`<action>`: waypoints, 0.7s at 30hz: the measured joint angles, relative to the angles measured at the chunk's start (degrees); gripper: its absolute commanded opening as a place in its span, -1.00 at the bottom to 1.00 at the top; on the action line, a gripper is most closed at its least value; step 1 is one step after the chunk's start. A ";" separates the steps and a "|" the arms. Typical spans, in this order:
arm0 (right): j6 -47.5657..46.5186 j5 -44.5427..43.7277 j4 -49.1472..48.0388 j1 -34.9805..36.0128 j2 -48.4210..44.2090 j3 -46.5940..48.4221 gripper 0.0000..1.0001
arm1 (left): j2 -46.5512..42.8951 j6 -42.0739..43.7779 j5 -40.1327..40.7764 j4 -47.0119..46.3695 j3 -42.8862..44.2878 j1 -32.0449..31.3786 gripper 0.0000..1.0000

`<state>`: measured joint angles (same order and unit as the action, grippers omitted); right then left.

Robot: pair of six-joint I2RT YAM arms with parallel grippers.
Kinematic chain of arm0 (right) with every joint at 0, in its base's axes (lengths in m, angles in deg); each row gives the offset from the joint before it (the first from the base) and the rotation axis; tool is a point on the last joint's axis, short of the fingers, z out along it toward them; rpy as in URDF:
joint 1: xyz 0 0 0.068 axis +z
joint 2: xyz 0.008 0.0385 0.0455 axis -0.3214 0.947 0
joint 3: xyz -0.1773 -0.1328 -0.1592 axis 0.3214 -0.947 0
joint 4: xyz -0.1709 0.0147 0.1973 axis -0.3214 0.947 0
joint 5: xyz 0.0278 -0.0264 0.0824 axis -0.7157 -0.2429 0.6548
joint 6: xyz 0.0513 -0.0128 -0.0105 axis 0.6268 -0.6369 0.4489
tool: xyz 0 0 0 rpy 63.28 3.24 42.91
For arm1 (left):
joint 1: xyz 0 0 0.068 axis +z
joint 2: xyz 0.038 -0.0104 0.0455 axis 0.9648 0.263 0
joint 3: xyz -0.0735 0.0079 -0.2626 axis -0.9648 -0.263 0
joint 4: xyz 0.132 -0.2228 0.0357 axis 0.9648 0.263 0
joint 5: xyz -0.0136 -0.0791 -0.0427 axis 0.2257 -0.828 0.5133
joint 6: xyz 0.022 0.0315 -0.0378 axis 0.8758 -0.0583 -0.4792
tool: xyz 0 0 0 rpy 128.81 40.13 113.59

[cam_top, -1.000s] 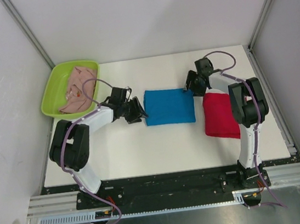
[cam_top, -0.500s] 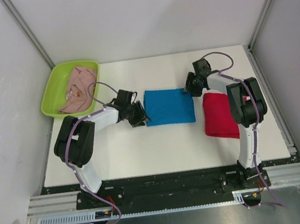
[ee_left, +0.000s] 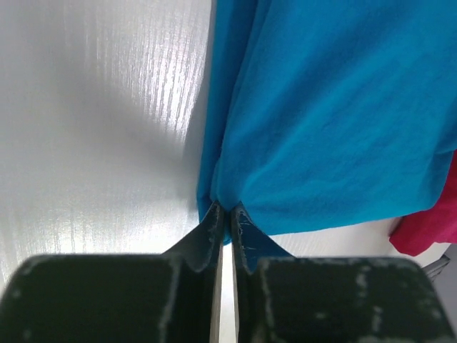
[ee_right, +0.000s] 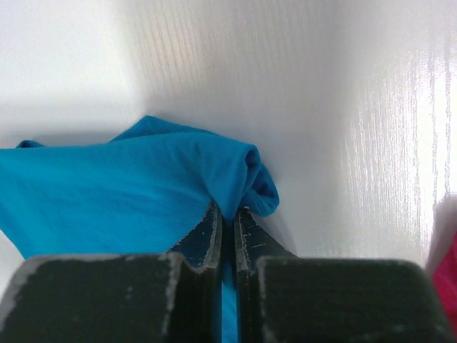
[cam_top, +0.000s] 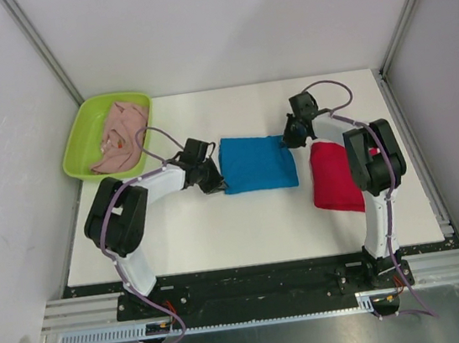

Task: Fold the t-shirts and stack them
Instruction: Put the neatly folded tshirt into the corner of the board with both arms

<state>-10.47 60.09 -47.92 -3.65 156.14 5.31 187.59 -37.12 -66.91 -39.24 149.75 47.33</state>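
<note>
Looking down, I see both arms bent low over the worktop (cam_top: 204, 234) centre, left gripper (cam_top: 213, 179) clenched on the blue t-shirt (cam_top: 258, 163) at its near-left corner, right gripper (cam_top: 291, 136) clenched on its far-right corner.

You have a white bench (cam_top: 186, 228) carrying a folded blue t-shirt (cam_top: 256, 164) at centre, a red t-shirt (cam_top: 336, 178) just right of it, and a lime-green tray (cam_top: 78, 145) far left.

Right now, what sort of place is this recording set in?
Probably a lab robot test cell, not a home: a white table boxed in by plain grey panels, aluminium rails along its near edge, and a left arm and right arm bolted there, reaching to a blue t-shirt.
</note>
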 measured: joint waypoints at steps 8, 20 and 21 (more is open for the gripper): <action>-0.61 -7.65 2.01 2.43 -1.49 0.00 -1.00 | -1.09 0.15 0.37 0.11 0.02 -0.17 -1.00; -3.06 -17.16 6.23 5.35 -10.97 0.04 -1.00 | -7.52 1.05 -1.84 1.09 2.34 -1.03 -1.00; -3.19 -17.66 6.73 5.38 -11.39 0.11 -1.00 | -7.72 1.05 -1.97 1.25 2.64 -1.18 -1.00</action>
<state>-13.66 42.43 -41.19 1.72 144.75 5.42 179.88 -36.07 -68.88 -38.00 152.39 46.15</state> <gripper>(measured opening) 0.045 0.011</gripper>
